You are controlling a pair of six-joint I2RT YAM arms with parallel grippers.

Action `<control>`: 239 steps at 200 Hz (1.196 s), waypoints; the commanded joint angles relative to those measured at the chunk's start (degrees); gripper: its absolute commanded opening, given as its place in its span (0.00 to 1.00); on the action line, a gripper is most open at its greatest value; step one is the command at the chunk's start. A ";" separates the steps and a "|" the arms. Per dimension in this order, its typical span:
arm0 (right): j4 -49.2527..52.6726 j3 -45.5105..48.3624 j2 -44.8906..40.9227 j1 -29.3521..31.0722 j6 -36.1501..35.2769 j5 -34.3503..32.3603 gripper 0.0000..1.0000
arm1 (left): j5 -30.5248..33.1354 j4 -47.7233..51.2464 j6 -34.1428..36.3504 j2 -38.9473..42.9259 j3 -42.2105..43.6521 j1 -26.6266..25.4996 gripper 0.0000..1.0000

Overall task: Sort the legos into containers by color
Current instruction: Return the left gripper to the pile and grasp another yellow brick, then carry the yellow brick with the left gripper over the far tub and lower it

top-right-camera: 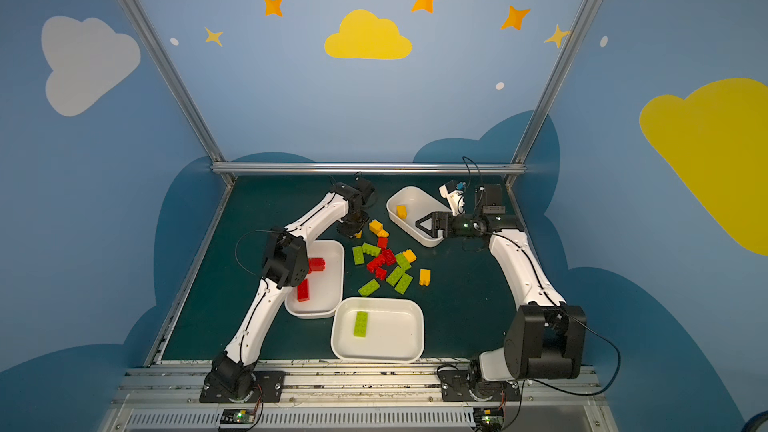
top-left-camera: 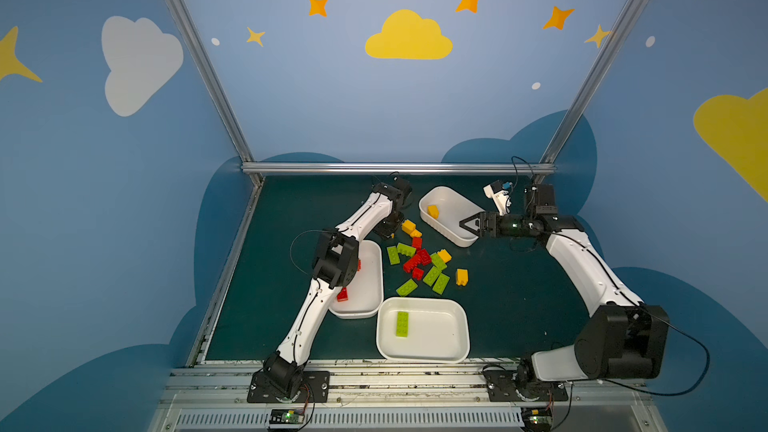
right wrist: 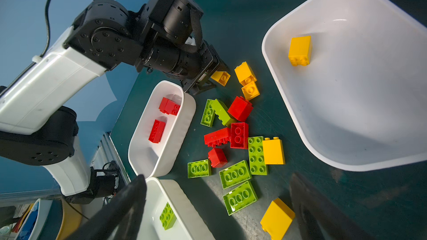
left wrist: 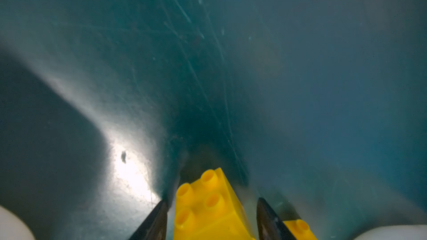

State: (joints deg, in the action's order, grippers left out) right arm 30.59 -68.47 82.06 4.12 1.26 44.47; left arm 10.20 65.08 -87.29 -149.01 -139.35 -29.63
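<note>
Loose red, green and yellow legos [top-left-camera: 419, 259] lie in a pile mid-table. My left gripper [top-left-camera: 390, 232] points down at the pile's far left end. In the left wrist view its jaws straddle a yellow brick [left wrist: 208, 211], a small gap showing on each side. My right gripper [top-left-camera: 467, 224] hovers open and empty over the near rim of the far container [top-left-camera: 453, 205], which holds one yellow brick [top-left-camera: 433, 211]. The left container [top-left-camera: 368, 280] holds red bricks [top-right-camera: 303, 289]. The near container [top-left-camera: 436, 334] holds a green brick [top-left-camera: 402, 324].
Another yellow brick [left wrist: 300, 228] lies just outside one left finger. A lone yellow brick [top-left-camera: 461, 277] stands right of the pile. The left arm's elbow [top-left-camera: 334, 261] hangs over the left container. A metal rail [top-left-camera: 395, 168] bounds the table's far edge.
</note>
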 commanded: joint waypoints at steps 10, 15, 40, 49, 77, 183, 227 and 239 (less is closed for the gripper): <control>-0.22 -0.44 0.57 0.27 -0.04 0.80 0.95 | 0.11 2.50 -0.18 -0.98 -0.75 0.34 0.47; -0.29 -0.44 0.56 0.27 -0.06 0.74 0.95 | 0.24 2.66 -0.08 -0.86 -0.75 0.30 0.44; -0.10 -0.48 0.65 0.27 -0.19 0.62 0.95 | 1.24 2.69 1.76 0.14 -0.84 0.41 0.26; -0.09 -0.48 0.64 0.47 -0.28 0.62 0.95 | 1.97 2.07 3.32 0.98 -0.92 0.35 0.21; -0.10 -0.53 0.64 0.21 -0.26 0.36 0.95 | 1.52 -3.46 16.39 3.74 -1.53 0.28 0.12; -0.57 -1.32 0.23 -0.34 0.23 -0.27 0.95 | -8.32 -21.12 60.26 3.55 -10.33 -3.47 0.05; -0.18 -1.40 -0.30 -0.34 0.23 -0.54 0.95 | -11.37 -31.71 67.03 -0.71 -11.48 -3.61 0.05; 0.21 -1.49 -0.40 -0.35 0.07 -0.58 0.95 | -13.52 -35.64 69.01 -1.72 -11.39 -3.66 0.06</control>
State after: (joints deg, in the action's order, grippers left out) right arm 30.46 -68.47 82.59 3.95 1.30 44.07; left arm 0.84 37.67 -25.34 -147.13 -150.93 -33.63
